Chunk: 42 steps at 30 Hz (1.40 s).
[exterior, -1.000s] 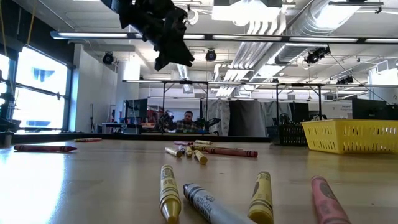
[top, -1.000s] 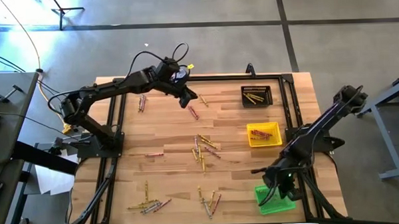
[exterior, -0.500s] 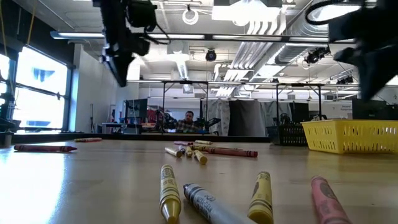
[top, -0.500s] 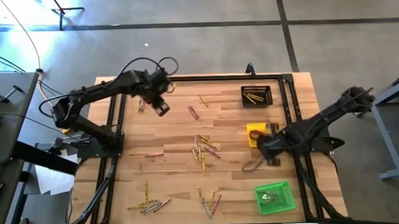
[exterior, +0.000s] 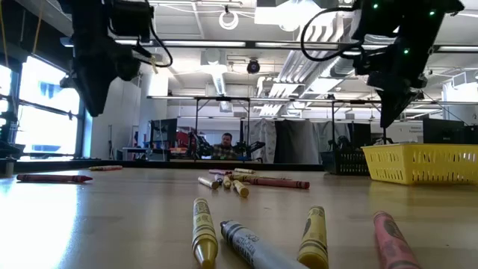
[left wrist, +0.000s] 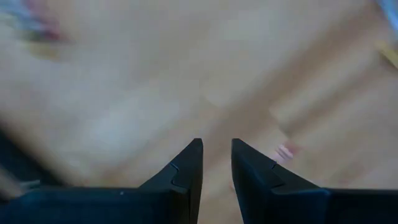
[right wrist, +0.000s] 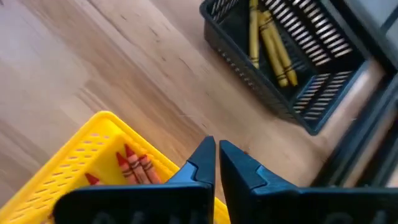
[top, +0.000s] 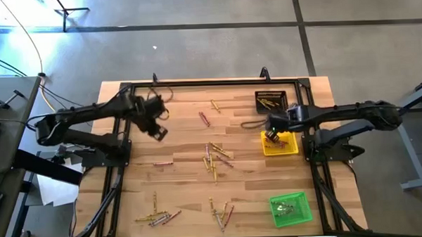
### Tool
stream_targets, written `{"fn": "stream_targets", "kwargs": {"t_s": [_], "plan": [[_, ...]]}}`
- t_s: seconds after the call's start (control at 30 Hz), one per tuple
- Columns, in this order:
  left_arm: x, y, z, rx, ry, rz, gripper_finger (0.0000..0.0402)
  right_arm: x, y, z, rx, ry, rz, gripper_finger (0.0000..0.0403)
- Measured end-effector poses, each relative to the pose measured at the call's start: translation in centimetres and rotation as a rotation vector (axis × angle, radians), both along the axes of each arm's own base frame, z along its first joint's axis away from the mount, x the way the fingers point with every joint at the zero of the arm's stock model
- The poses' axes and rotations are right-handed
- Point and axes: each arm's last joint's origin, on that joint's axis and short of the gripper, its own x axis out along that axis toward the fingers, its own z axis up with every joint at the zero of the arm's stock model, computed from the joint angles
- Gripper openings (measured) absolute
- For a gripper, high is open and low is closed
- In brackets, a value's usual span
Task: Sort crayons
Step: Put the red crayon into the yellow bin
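Note:
Crayons lie scattered on the wooden table [top: 183, 140]: a bunch at the middle [top: 214, 159], two bunches by the near edge [top: 158, 217] [top: 221, 214], and single ones [top: 205, 119] [top: 163, 163]. My left gripper [top: 158, 133] hovers over bare wood at the table's left, pointing down. Its fingers stand a little apart with nothing between them [left wrist: 216, 146]. My right gripper [top: 271, 135] is shut and empty [right wrist: 217, 148]. It hangs above the far left rim of the yellow tray [top: 286, 145], which holds red crayons [right wrist: 134, 165].
A black tray [top: 271, 101] with yellow crayons [right wrist: 268, 34] stands at the far right. A green tray [top: 290, 207] with crayons sits at the near right. A black frame rims the table. In the low view several crayons [exterior: 203, 233] lie close to the near edge.
My left gripper has swung from the far middle toward the table's left and near edges, sinking a little and tipping downward. My right gripper has swept from above the green tray toward the far edge, to the yellow tray, turning as it went.

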Motion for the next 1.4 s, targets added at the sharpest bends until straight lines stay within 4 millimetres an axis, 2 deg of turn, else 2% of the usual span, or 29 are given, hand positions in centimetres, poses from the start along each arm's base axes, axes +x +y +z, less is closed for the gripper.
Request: {"fn": "stream_targets", "kwargs": {"t_s": [0.1,0.2,0.33,0.5,0.8,0.93,1.17,1.4], "plan": [[0.4,-2.4,0.0,-0.045,-0.075,-0.160,0.0070,0.4,-0.9,0.1,0.044,-0.035,0.029,0.0020],[0.5,-4.3,-0.2,-0.040,-0.057,-0.308,0.0070,1.0,-1.7,0.3,0.054,-0.088,0.090,0.0042],[0.9,-6.1,-0.4,-0.020,-0.052,-0.495,0.0070,1.8,-2.4,0.6,0.040,-0.172,0.144,0.0078],[1.9,-7.6,-1.4,-0.019,-0.020,-0.634,0.0074,2.2,-2.8,0.9,0.016,-0.216,0.157,0.0116],[3.7,-9.3,-4.8,-0.054,0.161,-0.795,0.0118,2.3,-2.9,0.9,0.016,-0.224,0.155,0.0129],[4.4,-9.7,-6.4,-0.071,0.230,-0.816,0.0132,2.3,-2.9,0.9,0.031,-0.229,0.162,0.0129],[6.5,-9.9,-8.6,-0.034,0.179,-0.826,0.0136,2.3,-2.9,0.9,0.034,-0.234,0.164,0.0129],[7.3,-9.8,-10.6,0.012,0.252,-0.822,0.0136,2.3,-2.9,0.9,0.033,-0.236,0.165,0.0129]]}}
